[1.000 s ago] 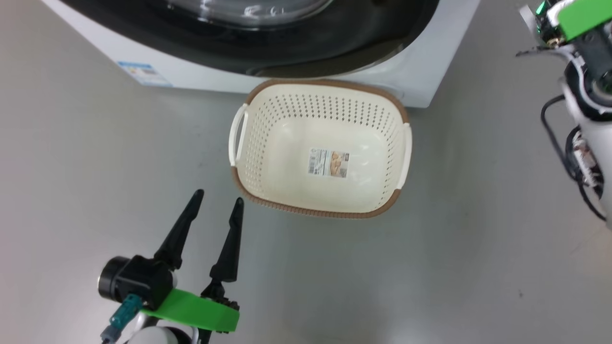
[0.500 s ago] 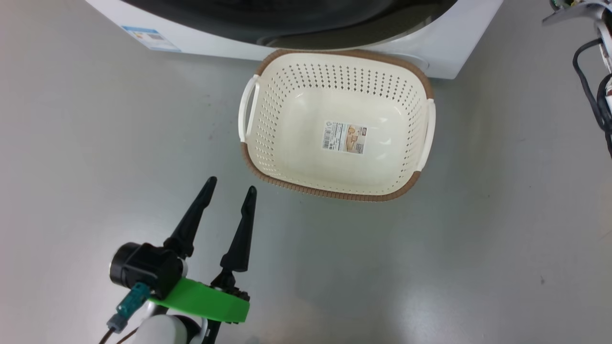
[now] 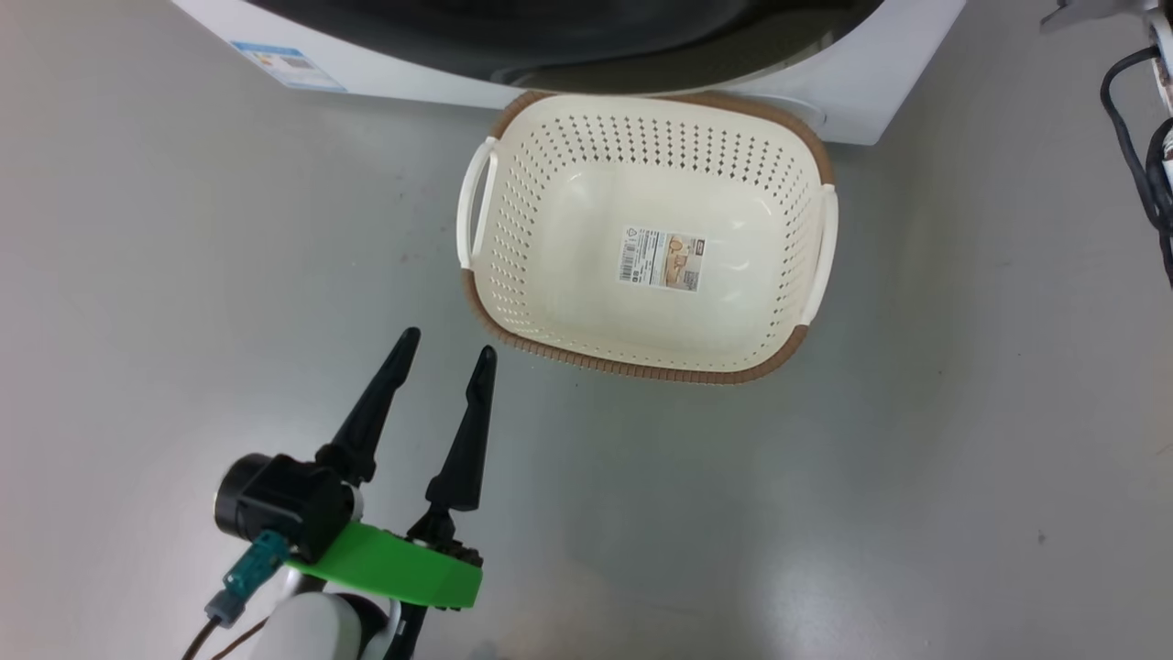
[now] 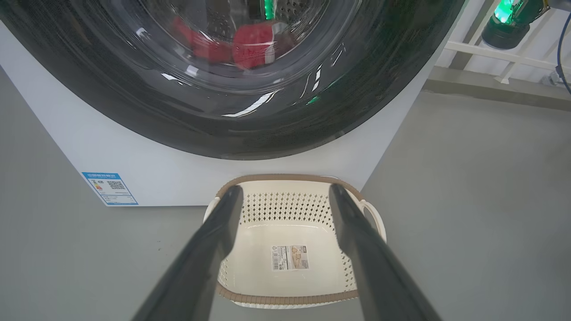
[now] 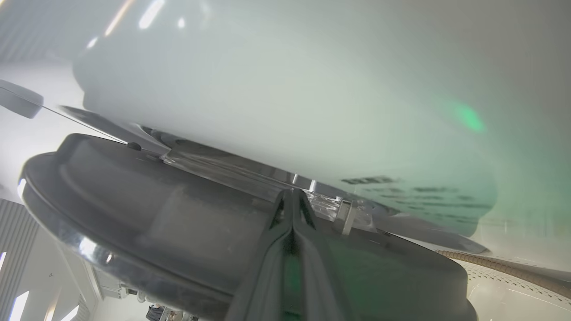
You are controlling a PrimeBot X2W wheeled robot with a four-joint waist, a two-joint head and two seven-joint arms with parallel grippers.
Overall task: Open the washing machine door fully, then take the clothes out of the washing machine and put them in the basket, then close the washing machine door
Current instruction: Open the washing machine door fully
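The washing machine (image 4: 178, 178) stands ahead, and the washing machine door (image 4: 134, 111) with its glossy black rim covers its front. Red clothes (image 4: 252, 44) show through the glass. The cream basket (image 3: 641, 371) sits on the floor against the machine's base, with just a paper label inside. My left gripper (image 3: 447, 341) hangs open and empty to the near left of the basket (image 4: 285, 298). My right gripper (image 5: 292, 192) is shut, its tips at the seam between the dark door rim (image 5: 134, 214) and the machine's white front (image 5: 267, 89).
Grey floor (image 3: 916, 458) lies around the basket. A blue label (image 3: 289, 66) marks the machine's lower left corner. Cables of my right arm (image 3: 1150, 137) hang at the far right. A white railing (image 4: 490, 49) stands to the right of the machine.
The head camera has shifted: machine and basket now sit higher in the picture, and the right wrist's green part has left the upper right corner. Both grippers keep their state.
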